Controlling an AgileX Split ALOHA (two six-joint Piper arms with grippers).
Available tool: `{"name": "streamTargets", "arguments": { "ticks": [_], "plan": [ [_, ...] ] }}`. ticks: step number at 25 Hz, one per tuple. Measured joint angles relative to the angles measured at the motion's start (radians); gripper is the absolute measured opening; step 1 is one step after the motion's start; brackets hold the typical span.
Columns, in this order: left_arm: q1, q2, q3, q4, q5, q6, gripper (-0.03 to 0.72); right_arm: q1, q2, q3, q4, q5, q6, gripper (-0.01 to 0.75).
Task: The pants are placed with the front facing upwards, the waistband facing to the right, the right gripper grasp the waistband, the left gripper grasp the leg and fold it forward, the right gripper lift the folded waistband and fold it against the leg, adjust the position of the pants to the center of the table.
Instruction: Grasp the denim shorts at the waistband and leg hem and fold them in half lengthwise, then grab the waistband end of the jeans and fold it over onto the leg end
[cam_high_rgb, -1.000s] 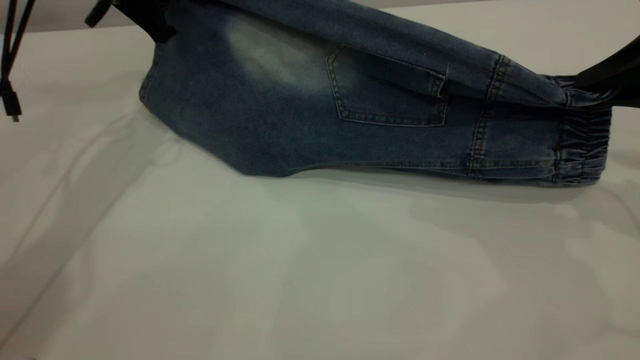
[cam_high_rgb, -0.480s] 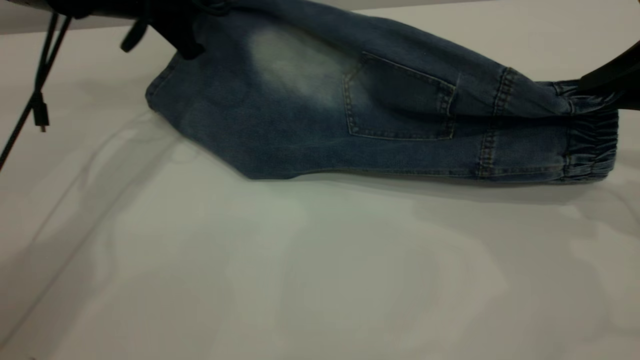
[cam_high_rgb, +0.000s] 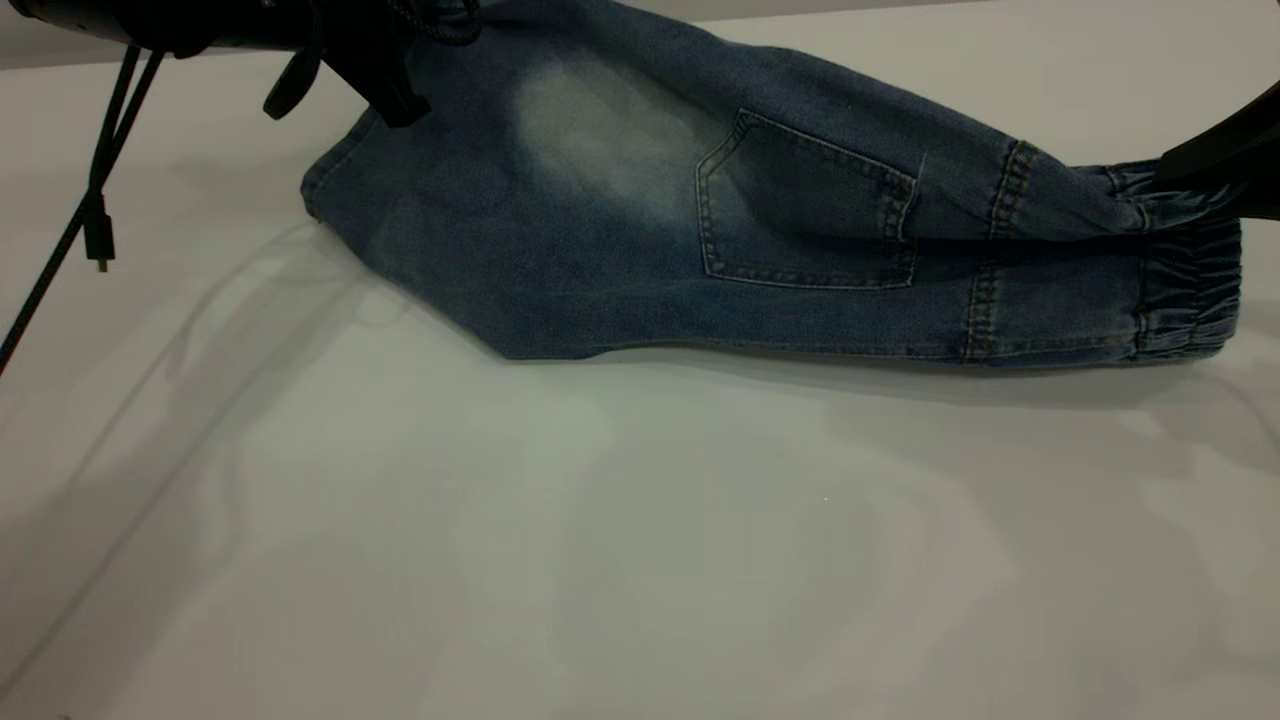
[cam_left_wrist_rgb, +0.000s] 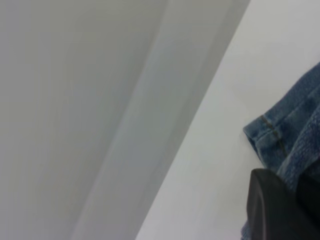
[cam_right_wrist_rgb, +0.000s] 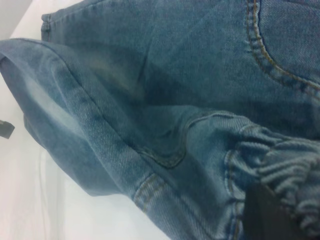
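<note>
In left wrist view: pants (cam_left_wrist_rgb: 295, 135) hem beside left pincer (cam_left_wrist_rgb: 280, 210).

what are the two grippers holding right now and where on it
Both hold the pants: left gripper pinches a leg end, right gripper pinches the waistband.

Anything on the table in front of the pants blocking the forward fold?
Nothing visible. The table in front of the pants is bare. The left gripper holds the leg end, the right gripper holds the waistband. A loose cable hangs left, clear of the cloth.
</note>
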Motion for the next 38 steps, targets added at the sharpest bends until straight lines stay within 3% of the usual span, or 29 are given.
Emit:
{"name": "streamTargets", "arguments": {
  "ticks": [5,10,20,25,32,38],
  "plan": [
    [0.0,0.0,0.0,0.0,0.0,0.0,0.174,0.0,0.0,0.0,0.001,0.0,0.009,0.08],
    [0.0,0.0,0.0,0.0,-0.018,0.0,0.258,0.0,0.0,0.0,0.001,-0.001,0.035,0.2],
    [0.0,-0.001,0.0,0.001,-0.041,-0.002,0.263,0.0,0.0,-0.03,0.003,0.002,0.039,0.494],
    [0.0,-0.001,0.0,0.0,-0.023,-0.071,0.263,0.0,0.0,-0.028,0.001,-0.009,0.07,0.532],
    [0.0,-0.044,0.0,0.001,0.229,-0.235,0.263,0.0,0.0,0.041,-0.129,-0.062,0.226,0.533],
    [0.0,-0.087,0.001,0.001,0.436,-0.299,0.263,0.0,0.0,0.119,-0.162,-0.064,0.229,0.533]
  ]
}}
